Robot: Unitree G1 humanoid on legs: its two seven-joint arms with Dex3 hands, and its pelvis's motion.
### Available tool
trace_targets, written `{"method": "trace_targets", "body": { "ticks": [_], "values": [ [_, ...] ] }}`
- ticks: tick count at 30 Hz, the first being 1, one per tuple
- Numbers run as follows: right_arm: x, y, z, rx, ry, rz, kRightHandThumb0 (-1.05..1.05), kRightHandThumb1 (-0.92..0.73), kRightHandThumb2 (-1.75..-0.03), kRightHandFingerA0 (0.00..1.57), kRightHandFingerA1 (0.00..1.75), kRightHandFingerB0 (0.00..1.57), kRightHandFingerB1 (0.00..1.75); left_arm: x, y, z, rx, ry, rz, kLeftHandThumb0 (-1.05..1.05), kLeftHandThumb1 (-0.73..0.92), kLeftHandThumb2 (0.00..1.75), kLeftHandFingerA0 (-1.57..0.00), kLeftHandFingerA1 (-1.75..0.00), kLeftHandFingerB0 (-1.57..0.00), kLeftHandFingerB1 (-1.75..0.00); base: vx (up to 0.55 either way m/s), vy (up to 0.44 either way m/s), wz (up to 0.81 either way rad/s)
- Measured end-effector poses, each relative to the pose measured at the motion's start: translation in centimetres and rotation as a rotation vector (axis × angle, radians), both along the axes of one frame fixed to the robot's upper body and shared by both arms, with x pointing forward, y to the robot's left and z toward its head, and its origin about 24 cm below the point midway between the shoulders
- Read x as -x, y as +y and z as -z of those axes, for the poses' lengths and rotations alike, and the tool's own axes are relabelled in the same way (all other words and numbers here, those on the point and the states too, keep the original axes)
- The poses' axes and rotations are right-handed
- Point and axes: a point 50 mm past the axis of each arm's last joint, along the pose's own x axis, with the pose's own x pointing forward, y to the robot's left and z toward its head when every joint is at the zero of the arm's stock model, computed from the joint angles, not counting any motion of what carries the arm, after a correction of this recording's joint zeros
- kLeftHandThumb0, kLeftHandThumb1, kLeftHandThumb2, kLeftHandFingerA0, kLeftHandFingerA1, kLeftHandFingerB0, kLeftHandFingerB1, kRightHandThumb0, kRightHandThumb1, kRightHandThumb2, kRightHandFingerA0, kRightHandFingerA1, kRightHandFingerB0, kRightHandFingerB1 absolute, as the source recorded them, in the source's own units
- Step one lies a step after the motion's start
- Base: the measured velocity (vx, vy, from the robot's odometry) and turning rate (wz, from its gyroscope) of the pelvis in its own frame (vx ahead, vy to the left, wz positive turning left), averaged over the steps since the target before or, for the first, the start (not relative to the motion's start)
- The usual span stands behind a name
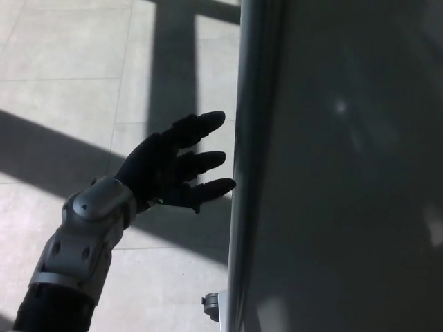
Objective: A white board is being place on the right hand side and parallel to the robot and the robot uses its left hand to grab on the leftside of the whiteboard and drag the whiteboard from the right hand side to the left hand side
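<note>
The whiteboard (346,173) fills the right half of the head view, its surface dark in shadow. Its grey metal left edge (243,166) runs from top to bottom. My left hand (173,166) is raised just left of that edge, open, with its fingers spread and pointing at the frame. The lowest fingertip (225,185) nearly touches the edge. The grey forearm (83,242) comes up from the bottom left. My right hand does not show.
Pale floor tiles (62,62) with broad shadow bands lie to the left. A small grey fitting (213,304) of the board's stand sticks out at the bottom of the frame edge.
</note>
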Motion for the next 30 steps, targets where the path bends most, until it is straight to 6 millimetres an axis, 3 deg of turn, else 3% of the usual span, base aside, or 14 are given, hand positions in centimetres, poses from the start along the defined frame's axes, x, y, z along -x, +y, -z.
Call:
{"method": "trace_targets", "body": {
  "ticks": [1, 2, 4, 6, 8, 9, 19, 20, 22, 23, 26, 27, 28, 30],
  "values": [
    [0.0, 0.0, 0.0, 0.001, 0.0, -0.001, -0.62, -0.9, -0.66, 0.4, 0.85, 0.0, 0.67, 0.0, -0.2, -0.1, -0.002, -0.001, 0.007, -0.68, 0.47, 0.54, -0.16, -0.3, -0.01, -0.23, 0.0, 0.0, 0.0],
    [0.0, 0.0, 0.0, 0.002, 0.0, -0.001, -0.62, -0.89, -0.66, 0.4, 0.85, 0.01, 0.65, 0.1, -0.3, -0.1, -0.004, 0.0, 0.011, -0.7, 0.4, 0.78, -0.15, -0.43, -0.03, -0.14, 0.0, 0.0, 0.0],
    [0.0, 0.0, 0.0, 0.002, 0.0, 0.0, -0.62, -0.89, -0.66, 0.39, 0.85, 0.01, 0.65, 0.2, -0.9, 0.0, -0.018, -0.001, 0.032, -0.71, 0.47, 0.55, -0.22, -0.33, -0.01, -0.24, 0.0, 0.0, 0.0],
    [0.0, 0.0, 0.0, 0.001, -0.001, -0.001, -0.63, -0.89, -0.66, 0.38, 0.86, 0.0, 0.67, 0.4, -1.7, 0.0, -0.023, -0.004, 0.057, -0.64, 0.39, 0.77, -0.16, -0.44, -0.02, -0.17, 0.0, 0.0, 0.0],
    [0.0, 0.0, 0.0, 0.002, -0.001, -0.001, -0.63, -0.9, -0.66, 0.39, 0.85, 0.01, 0.65, 0.5, -2.2, -0.1, -0.025, -0.006, 0.072, -0.65, 0.38, 0.74, -0.12, -0.41, -0.04, -0.18, 0.0, 0.0, 0.0],
    [0.0, 0.0, 0.0, 0.002, -0.001, -0.001, -0.61, -0.9, -0.66, 0.39, 0.87, 0.0, 0.68, 0.5, -2.5, -0.2, -0.025, -0.004, 0.08, -0.65, 0.44, 0.54, -0.2, -0.33, -0.02, -0.24, 0.0, 0.0, 0.0],
    [-0.2, 0.0, -0.1, 0.001, -0.006, -0.003, -0.6, -0.89, -0.66, 0.39, 0.85, 0.0, 0.68, 0.7, -4.4, -0.3, -0.034, 0.006, 0.118, -0.68, 0.44, 0.55, -0.26, -0.34, -0.03, -0.23, 0.0, 0.0, 0.0],
    [-0.2, 0.0, -0.1, 0.001, -0.006, -0.003, -0.6, -0.89, -0.66, 0.41, 0.86, 0.01, 0.7, 0.7, -4.5, -0.3, -0.035, 0.005, 0.12, -0.59, 0.36, 0.73, -0.29, -0.46, -0.03, -0.21, 0.0, 0.0, 0.0],
    [-0.2, 0.0, -0.1, 0.001, -0.006, -0.002, -0.58, -0.89, -0.66, 0.42, 0.87, 0.02, 0.71, 0.7, -5.0, -0.3, -0.032, 0.003, 0.124, -0.58, 0.44, 0.54, -0.4, -0.37, -0.06, -0.23, 0.0, 0.0, 0.0],
    [-0.2, 0.0, -0.1, 0.001, -0.006, -0.002, -0.58, -0.89, -0.67, 0.42, 0.86, 0.03, 0.68, 0.7, -5.1, -0.4, -0.032, 0.002, 0.124, -0.62, 0.38, 0.7, -0.37, -0.46, -0.07, -0.22, 0.0, 0.0, 0.0],
    [-0.4, 0.1, -0.1, -0.001, -0.009, -0.003, -0.58, -0.89, -0.67, 0.42, 0.86, 0.03, 0.68, 0.7, -5.4, -0.4, -0.028, -0.003, 0.113, -0.62, 0.38, 0.7, -0.37, -0.46, -0.07, -0.22, 0.0, 0.0, 0.0],
    [-0.4, 0.2, -0.1, -0.002, -0.011, -0.003, -0.59, -0.9, -0.66, 0.47, 0.88, 0.03, 0.73, 0.7, -5.5, -0.5, -0.027, -0.004, 0.111, -0.55, 0.42, 0.69, -0.75, -0.56, -0.2, -0.38, 0.0, 0.0, 0.0],
    [-0.5, 0.2, -0.1, -0.003, -0.012, -0.004, -0.59, -0.9, -0.66, 0.5, 0.87, 0.04, 0.73, 0.6, -5.5, -0.4, -0.024, -0.004, 0.105, -0.29, 0.69, 0.61, -1.05, -0.53, -0.54, -0.37, 0.0, 0.0, 0.0],
    [-0.5, 0.2, -0.1, -0.003, -0.014, -0.005, -0.59, -0.9, -0.66, 0.5, 0.87, 0.04, 0.73, 0.5, -5.7, -0.2, -0.004, -0.006, 0.072, -0.29, 0.69, 0.61, -1.05, -0.53, -0.54, -0.37, 0.0, 0.0, 0.0]
  ]
}}
